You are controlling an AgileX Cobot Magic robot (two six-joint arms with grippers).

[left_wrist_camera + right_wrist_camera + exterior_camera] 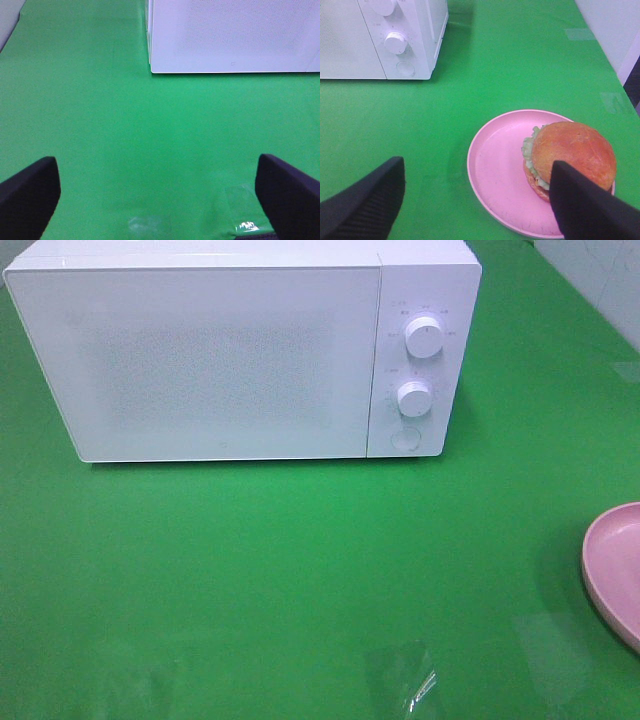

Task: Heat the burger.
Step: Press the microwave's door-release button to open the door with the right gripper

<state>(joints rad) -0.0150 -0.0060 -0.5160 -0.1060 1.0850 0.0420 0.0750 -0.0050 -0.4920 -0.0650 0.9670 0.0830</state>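
The burger (572,152), with a golden-brown bun and green lettuce at its edge, sits on the right side of a pink plate (495,165) in the right wrist view. My right gripper (477,202) hovers open just above and in front of the plate, one finger beside the burger, nothing held. The exterior high view shows only the plate's rim (610,560) at the right edge; the burger and both grippers are out of that view. My left gripper (160,200) is open over bare green table, empty. The white microwave (240,350) stands at the back with its door shut.
The microwave's two knobs (424,337) and round button (405,438) are on its right panel. The microwave corner (152,70) lies ahead of the left gripper. Green cloth (300,570) covers the table. A white wall (615,30) borders the right side.
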